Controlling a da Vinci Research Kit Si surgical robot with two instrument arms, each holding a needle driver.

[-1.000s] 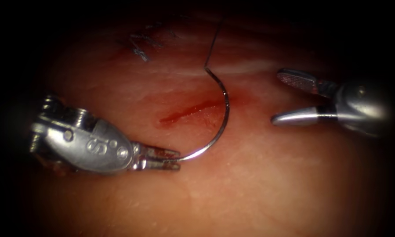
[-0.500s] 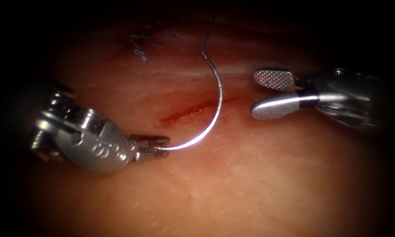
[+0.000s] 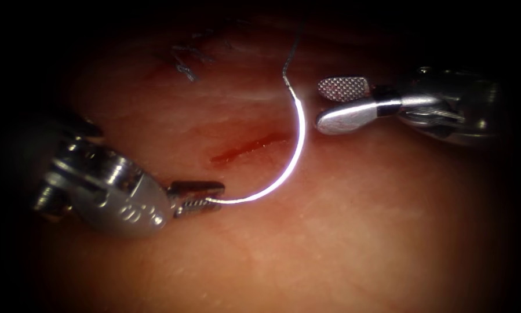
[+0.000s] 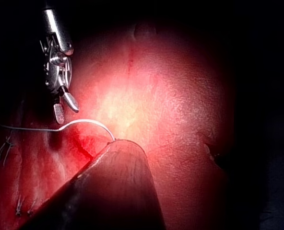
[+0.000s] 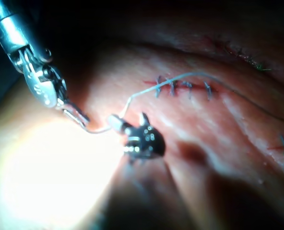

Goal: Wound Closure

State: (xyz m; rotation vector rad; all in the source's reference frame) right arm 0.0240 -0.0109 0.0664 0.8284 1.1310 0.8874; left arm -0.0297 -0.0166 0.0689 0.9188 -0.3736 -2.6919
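In the endoscope view my left tool comes in from the lower left, jaws shut on the curved needle near its pointed end. The needle arcs free above the tissue, passing over the right end of the red cut. Its thread leaves the upper end and runs up into the dark. My right tool stands open just right of the needle's upper part, holding nothing. The left wrist view shows the right tool above the needle. The right wrist view has the left tool and thread.
A row of finished blue stitches lies at the upper left of the cut, seen also as stitches in the right wrist view. Red fluid stains the tissue around the cut.
The right tool has moved left and up until its open jaws sit just right of the needle's upper part, and they have narrowed. The left tool turned slightly, still holding the needle.
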